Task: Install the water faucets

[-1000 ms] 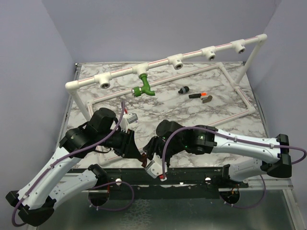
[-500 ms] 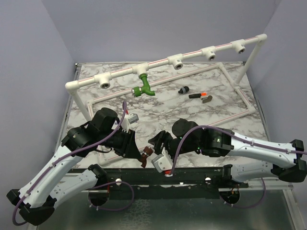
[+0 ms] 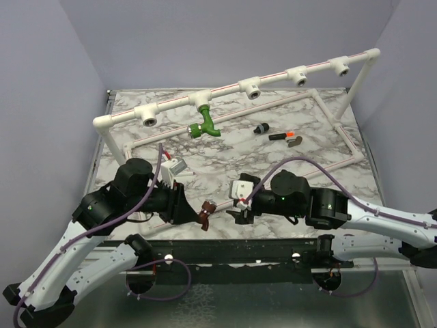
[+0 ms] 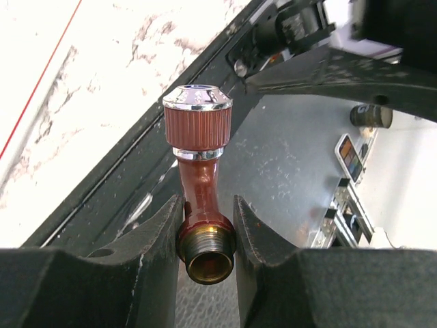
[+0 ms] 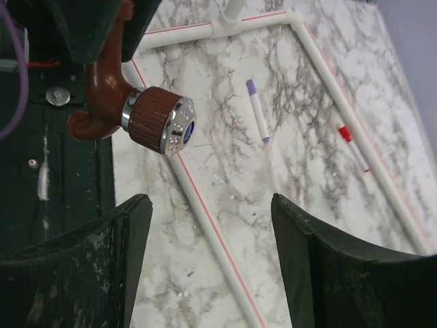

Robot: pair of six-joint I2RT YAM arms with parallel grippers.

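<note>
The reddish-brown faucet (image 4: 200,198) sits low in the centre of the top view, over the near table edge. Its threaded, brass-coloured end is clamped between the 2 fingers of the left gripper (image 4: 208,236), and its ribbed knob with a silvery cap points away from them. The right gripper (image 5: 208,205) is just to the right of it in the top view, jaws spread wide and holding nothing; the knob shows in the upper left of the right wrist view, apart from both fingers. The green faucet (image 3: 203,126) hangs from a T-fitting (image 3: 201,101) on the raised white pipe rail (image 3: 273,78) in the upper middle of the top view. To its right, 3 small dark parts (image 3: 281,136) lie on the marble table (image 3: 225,154). The right wrist view also shows a purple-tipped pen (image 5: 258,109) and a red-tipped pen (image 5: 351,145) lying flat.
</note>
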